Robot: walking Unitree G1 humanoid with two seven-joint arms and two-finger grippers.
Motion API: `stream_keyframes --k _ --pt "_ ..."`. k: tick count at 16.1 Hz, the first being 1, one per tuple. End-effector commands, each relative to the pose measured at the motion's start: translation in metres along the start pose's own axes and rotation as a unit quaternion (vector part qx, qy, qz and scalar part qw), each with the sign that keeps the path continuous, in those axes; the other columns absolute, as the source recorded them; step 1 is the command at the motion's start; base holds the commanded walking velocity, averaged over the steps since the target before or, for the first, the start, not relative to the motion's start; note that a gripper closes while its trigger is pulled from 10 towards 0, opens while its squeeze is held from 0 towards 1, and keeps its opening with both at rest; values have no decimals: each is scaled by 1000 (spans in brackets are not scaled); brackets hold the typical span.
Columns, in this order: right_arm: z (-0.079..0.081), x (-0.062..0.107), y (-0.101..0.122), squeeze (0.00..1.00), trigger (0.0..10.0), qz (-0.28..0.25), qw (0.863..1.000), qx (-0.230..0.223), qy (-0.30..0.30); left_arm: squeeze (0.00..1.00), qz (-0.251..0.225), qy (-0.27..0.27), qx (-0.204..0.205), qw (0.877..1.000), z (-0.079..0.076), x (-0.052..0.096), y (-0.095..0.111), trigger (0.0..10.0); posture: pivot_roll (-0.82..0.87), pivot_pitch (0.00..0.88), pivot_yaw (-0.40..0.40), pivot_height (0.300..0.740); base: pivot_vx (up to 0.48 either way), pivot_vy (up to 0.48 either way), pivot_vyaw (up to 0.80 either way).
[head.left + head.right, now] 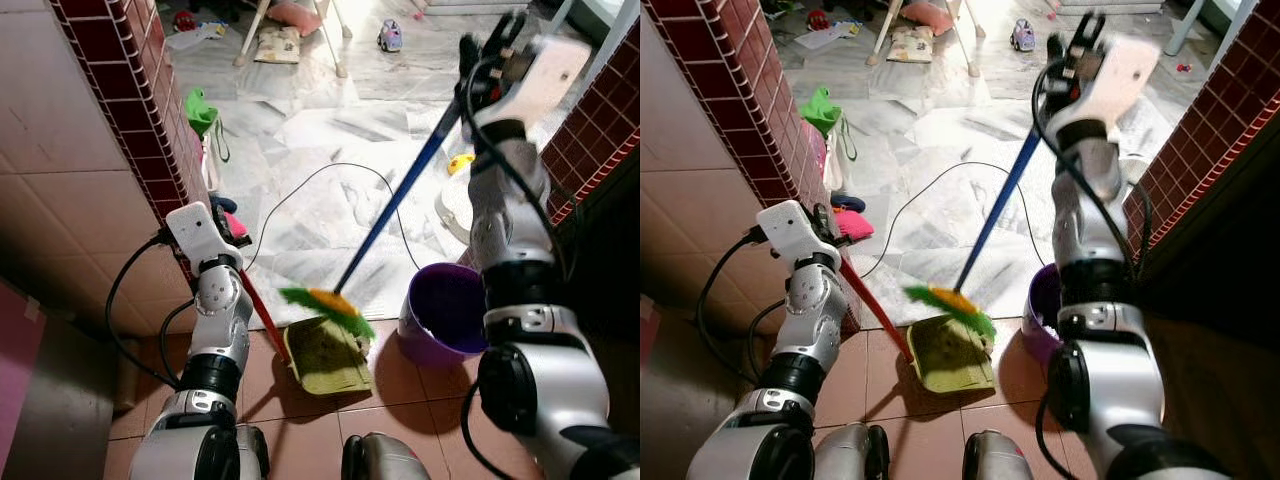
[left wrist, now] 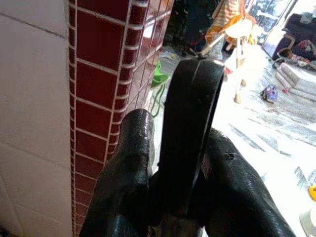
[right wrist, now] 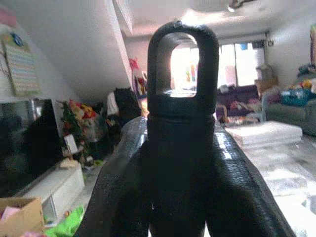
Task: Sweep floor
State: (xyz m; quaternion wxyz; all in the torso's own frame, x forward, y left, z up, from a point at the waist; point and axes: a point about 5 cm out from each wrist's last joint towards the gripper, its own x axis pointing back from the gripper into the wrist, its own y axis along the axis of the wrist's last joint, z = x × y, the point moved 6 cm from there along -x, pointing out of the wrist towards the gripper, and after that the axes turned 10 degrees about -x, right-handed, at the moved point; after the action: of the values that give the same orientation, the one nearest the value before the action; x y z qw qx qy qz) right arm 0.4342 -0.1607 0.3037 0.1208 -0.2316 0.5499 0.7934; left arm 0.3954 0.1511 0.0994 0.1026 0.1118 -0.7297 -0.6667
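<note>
Standing closest to the robot, the green dustpan (image 1: 327,357) is lying on the reddish-brown floor tiles (image 1: 400,420), its open mouth facing right. Its red handle (image 1: 262,312) is slanting up toward the left gripper (image 2: 175,163), whose two black fingers are pressing together on the handle's dark looped end. The left arm is bending up from the elbow, forearm nearly upright beside the dark red tiled pillar (image 1: 130,90).

The broom (image 1: 395,205) is resting its green and yellow bristles (image 1: 328,306) right over the far edge of the dustpan. Its blue stick is running diagonally up and away to the right gripper (image 3: 177,148), which is pinching the black cap with a hanging loop at the very top of the stick. The right arm is reaching high and forward, elbow almost straight, wrist raised above the rest of the arm.

Just beside the bristles, a purple bucket (image 1: 445,315) is sitting at the edge of the marble. A black cable (image 1: 330,175) is looping across the floor behind the broom. Farther off, a green bag (image 1: 200,110), a toy car (image 1: 390,37) and the legs of a wooden frame (image 1: 335,40) are lying scattered.
</note>
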Motion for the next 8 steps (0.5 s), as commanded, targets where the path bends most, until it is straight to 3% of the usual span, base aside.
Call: stream_keyframes --k 1,3,6,8 --pt "8 -9 28 0 10000 -45 999 20 23 0 -23 8 18 1000 -1 -6 15 10000 -153 0 -48 740 0 0 0" --pt "7 -9 32 0 10000 -51 996 68 32 0 -36 10 17 999 0 -7 20 10000 -156 0 -47 740 0 0 0" --pt "-8 12 29 0 10000 -46 977 200 54 0 -68 22 21 997 8 -12 38 10000 -156 0 -43 740 0 0 0" --pt "-22 29 19 0 10000 -25 976 213 49 0 -82 30 21 996 14 -14 47 10000 -158 0 -39 740 0 0 0"
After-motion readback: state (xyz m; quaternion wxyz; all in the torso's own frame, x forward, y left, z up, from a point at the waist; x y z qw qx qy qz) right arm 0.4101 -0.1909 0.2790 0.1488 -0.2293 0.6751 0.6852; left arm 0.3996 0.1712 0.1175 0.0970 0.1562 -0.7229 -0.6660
